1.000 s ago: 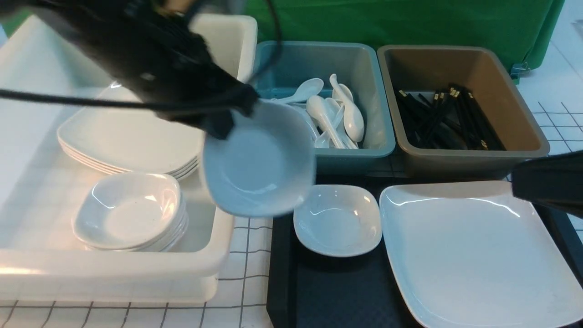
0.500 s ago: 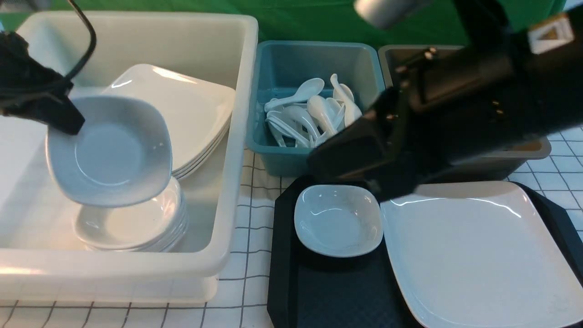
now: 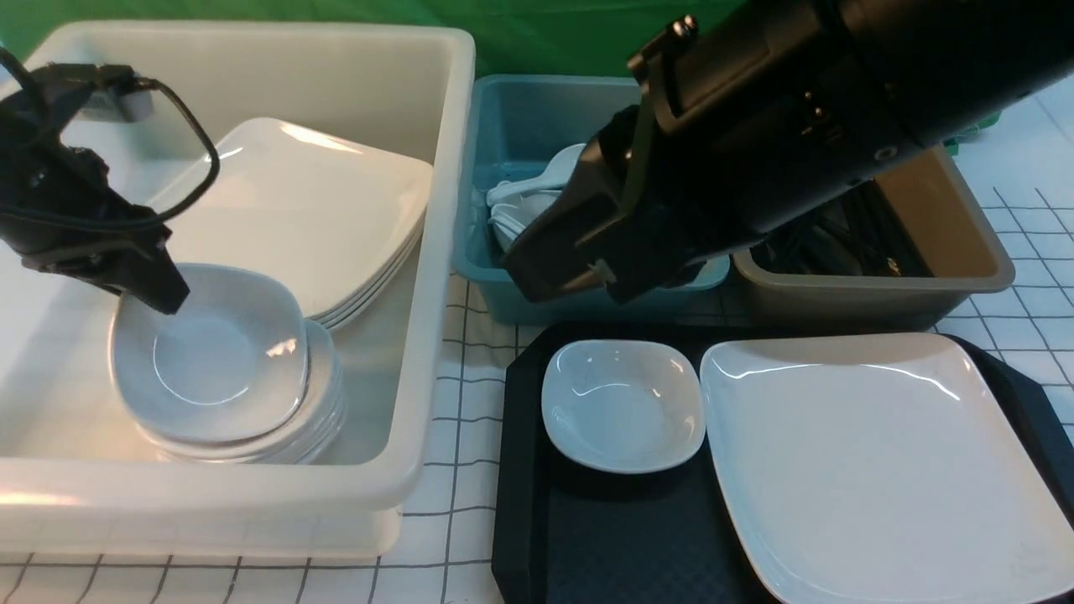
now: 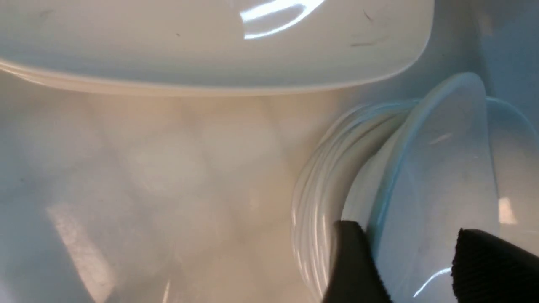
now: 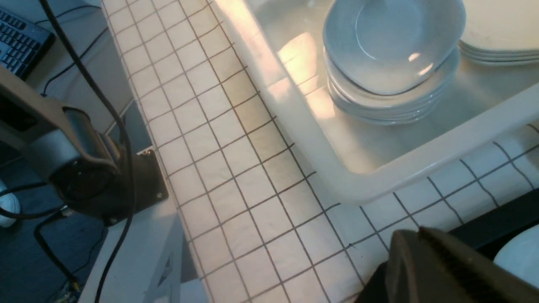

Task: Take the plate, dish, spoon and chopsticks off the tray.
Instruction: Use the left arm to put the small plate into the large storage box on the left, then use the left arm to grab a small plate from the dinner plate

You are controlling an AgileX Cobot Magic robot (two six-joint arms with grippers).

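Note:
The black tray [image 3: 587,537] holds a small white dish [image 3: 621,407] and the large white plate [image 3: 873,461]. Another dish [image 3: 210,352] lies on top of the dish stack [image 5: 391,46] in the white bin [image 3: 419,335]. My left gripper [image 3: 164,294] stands open at that dish's far rim; the left wrist view shows one finger [image 4: 353,261] outside the rim and the other inside, apart. My right gripper [image 3: 529,281] is shut and empty, hovering above the tray's far-left corner, its tip [image 5: 406,242] over the tray edge. Spoons [image 3: 524,201] lie in the teal bin and chopsticks [image 3: 847,247] in the brown bin.
Large plates [image 3: 310,210] are stacked at the back of the white bin. The teal bin [image 3: 503,302] and the brown bin [image 3: 965,252] stand behind the tray, partly covered by my right arm [image 3: 797,109]. A gridded white tabletop [image 5: 236,168] lies around them.
My left arm lowered the dish onto the stack and its jaws opened. The right arm swung further left, over the teal bin.

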